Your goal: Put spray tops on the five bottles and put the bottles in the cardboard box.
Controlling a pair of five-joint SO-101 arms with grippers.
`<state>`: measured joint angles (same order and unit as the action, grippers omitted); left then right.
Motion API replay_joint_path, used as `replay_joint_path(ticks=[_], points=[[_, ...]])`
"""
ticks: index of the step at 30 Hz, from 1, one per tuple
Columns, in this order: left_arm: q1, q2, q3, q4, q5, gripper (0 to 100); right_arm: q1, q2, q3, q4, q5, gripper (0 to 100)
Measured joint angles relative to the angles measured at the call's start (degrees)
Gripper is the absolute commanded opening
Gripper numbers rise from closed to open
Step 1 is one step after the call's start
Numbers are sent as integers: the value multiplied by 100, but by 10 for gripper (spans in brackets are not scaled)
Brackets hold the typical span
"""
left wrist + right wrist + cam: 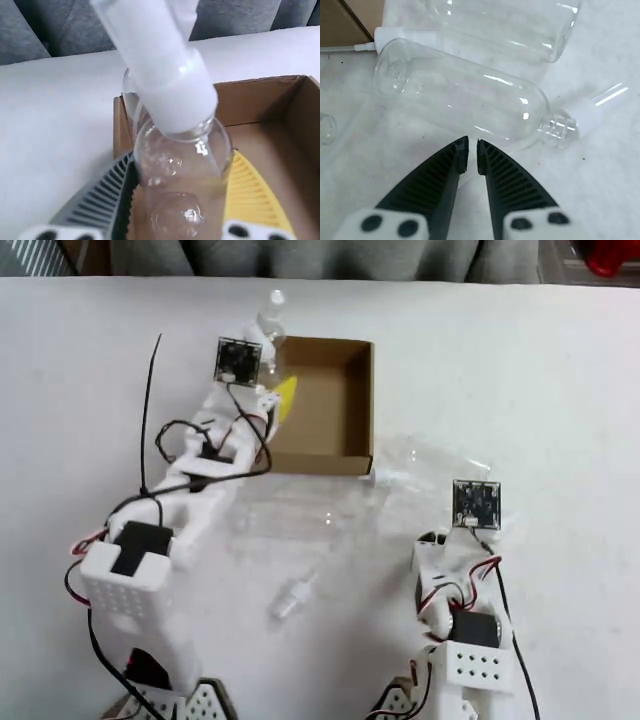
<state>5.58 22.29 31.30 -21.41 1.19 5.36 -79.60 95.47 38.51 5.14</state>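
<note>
My left gripper [180,167] is shut on a clear bottle [175,200] that carries a white spray top [160,65]. In the high view that bottle [270,325] hangs at the far left corner of the cardboard box [355,405], with the left gripper [274,400] at the box's left wall. My right gripper [472,150] is shut and holds nothing. Just ahead of it a clear bottle [460,95] lies on its side without a top. A second clear bottle [505,25] lies beyond, with a loose spray top [395,37] beside the box corner [342,22].
More clear bottles [300,505] lie on the white table in front of the box. One loose spray top [293,597] lies between the two arms; another [592,107] rests by the nearest bottle's neck. Grey chairs stand behind the table's far edge.
</note>
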Motion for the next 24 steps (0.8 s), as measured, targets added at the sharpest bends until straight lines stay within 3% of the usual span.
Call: replay_joint_path(ticks=[8, 24], points=[[0, 0, 9, 0, 0, 371, 0, 0, 0, 0, 0, 16], [0, 0, 35, 0, 0, 370, 0, 0, 0, 0, 0, 16]])
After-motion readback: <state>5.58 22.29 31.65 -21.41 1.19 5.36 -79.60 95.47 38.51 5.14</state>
